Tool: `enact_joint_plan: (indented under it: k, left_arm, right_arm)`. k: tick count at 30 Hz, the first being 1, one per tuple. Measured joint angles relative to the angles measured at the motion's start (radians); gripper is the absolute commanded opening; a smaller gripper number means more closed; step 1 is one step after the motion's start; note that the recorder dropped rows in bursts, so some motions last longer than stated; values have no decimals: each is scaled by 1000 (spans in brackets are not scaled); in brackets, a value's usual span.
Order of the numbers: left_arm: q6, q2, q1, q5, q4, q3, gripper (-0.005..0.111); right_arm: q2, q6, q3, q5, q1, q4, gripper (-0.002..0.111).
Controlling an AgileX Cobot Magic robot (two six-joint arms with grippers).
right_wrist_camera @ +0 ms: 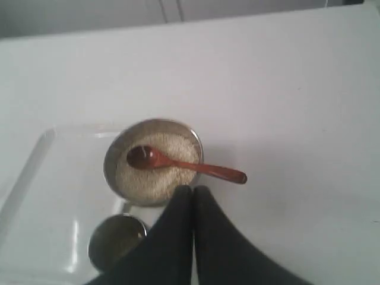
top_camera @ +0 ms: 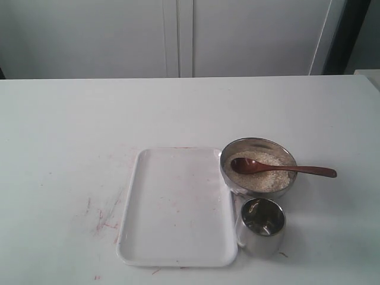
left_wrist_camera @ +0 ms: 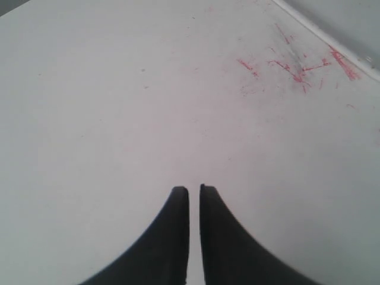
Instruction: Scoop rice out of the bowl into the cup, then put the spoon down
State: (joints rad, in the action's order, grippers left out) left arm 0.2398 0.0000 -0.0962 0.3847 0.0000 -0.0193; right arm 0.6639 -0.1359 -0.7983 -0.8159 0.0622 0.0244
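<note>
The steel bowl holds off-white rice. A dark reddish-brown wooden spoon lies with its head on the rice and its handle sticking out over the bowl's rim. The small steel cup stands just in front of the bowl. My right gripper hovers shut high up, off to the side of the bowl, holding nothing. My left gripper is slightly open over bare table, away from these objects. Neither gripper shows in the exterior view.
A white rectangular tray lies left of the bowl and cup, touching or nearly touching them. Red marks stain the table left of the tray. White cabinet doors stand behind the table.
</note>
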Motion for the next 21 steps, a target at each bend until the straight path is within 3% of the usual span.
enact_joint_plan:
  k: [5, 9, 21]
  left_arm:
    - [0, 0, 0, 0, 0, 0, 14]
    - [0, 0, 0, 0, 0, 0, 14]
    - [0, 0, 0, 0, 0, 0, 14]
  right_arm:
    - [307, 197, -322, -248, 7, 37, 0]
    - [478, 273, -472, -340, 9, 52, 0]
    - [753, 756, -497, -385, 153, -51, 0]
